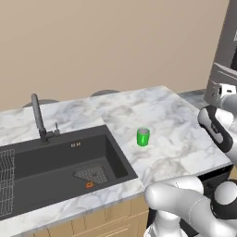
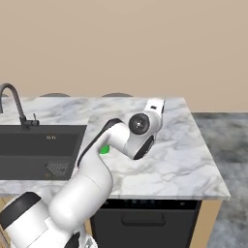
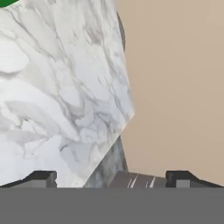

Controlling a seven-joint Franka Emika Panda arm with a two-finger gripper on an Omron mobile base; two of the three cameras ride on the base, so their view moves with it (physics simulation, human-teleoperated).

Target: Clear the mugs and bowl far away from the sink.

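In the left base view the green mug (image 1: 143,137) is standing upright on the marble desk (image 1: 176,134), just to the right of the sink (image 1: 55,169) and apart from its rim; the faucet (image 1: 39,118) is rising behind the basin, and something small and orange (image 1: 89,184) is lying by the strainer; judging from this, the mug is sitting too near the sink to count as cleared, so that step is not yet done.

In the right base view the arm (image 2: 116,145) is bending over the desk and covering most of the green mug (image 2: 103,150); the sink (image 2: 38,150) is lying at the left.

In the hand view the gripper (image 3: 112,179) is standing wide open and holding nothing, its tips looking past the desk's corner; a sliver of the green mug (image 3: 6,2) is showing at the top left edge.
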